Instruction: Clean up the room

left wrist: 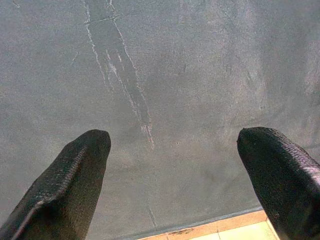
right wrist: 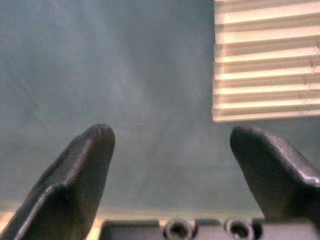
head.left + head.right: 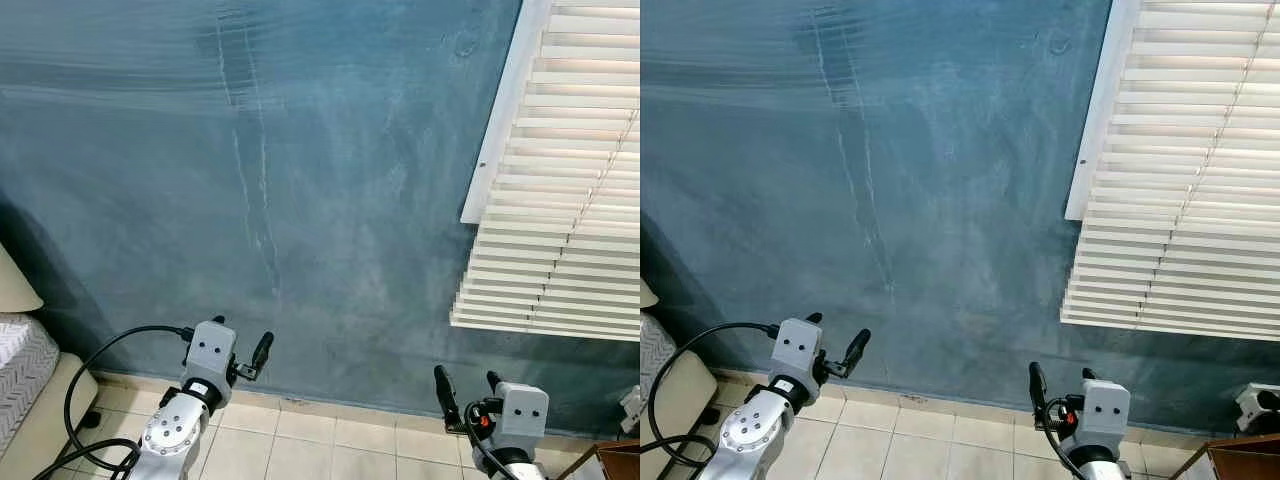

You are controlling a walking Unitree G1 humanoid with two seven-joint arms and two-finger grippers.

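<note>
Black fingers of the left gripper (image 3: pixel 238 352) and right gripper (image 3: pixel 466 392) spread apart, holding nothing, raised toward the blue wall (image 3: pixel 300 200). White blinds (image 3: pixel 560 200) hang at two o'clock; tiled floor (image 3: pixel 320 440) lies below.

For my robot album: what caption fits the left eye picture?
Both open tools, left tool and right tool, face a blue wall beside white blinds.

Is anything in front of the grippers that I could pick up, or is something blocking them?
Nothing to pick up shows ahead. Both the left gripper and the right gripper are open, empty, and face a bare blue wall above tiled floor. White blinds hang to the right.
</note>
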